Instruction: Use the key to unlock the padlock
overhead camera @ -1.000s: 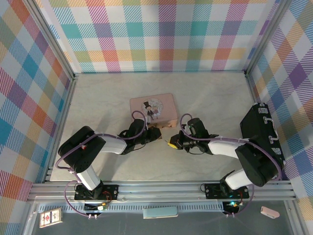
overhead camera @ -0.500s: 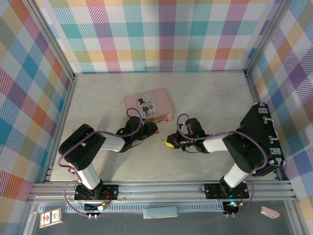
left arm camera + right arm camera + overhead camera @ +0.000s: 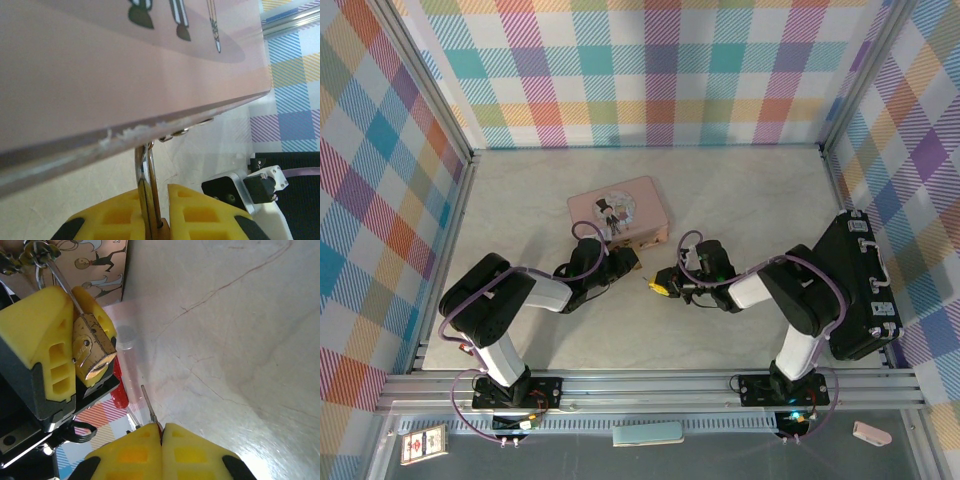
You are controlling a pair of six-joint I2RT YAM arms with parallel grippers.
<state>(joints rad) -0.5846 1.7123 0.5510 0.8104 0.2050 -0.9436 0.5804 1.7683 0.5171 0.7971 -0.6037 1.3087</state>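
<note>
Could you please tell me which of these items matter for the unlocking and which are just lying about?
For the job: padlock, clamped in left gripper; key, pinched in right gripper; pink tin, padlock hooked through its latch.
Lying about: black case.

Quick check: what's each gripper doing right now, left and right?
Left gripper: closed, holding the padlock.
Right gripper: closed, holding the key.
</note>
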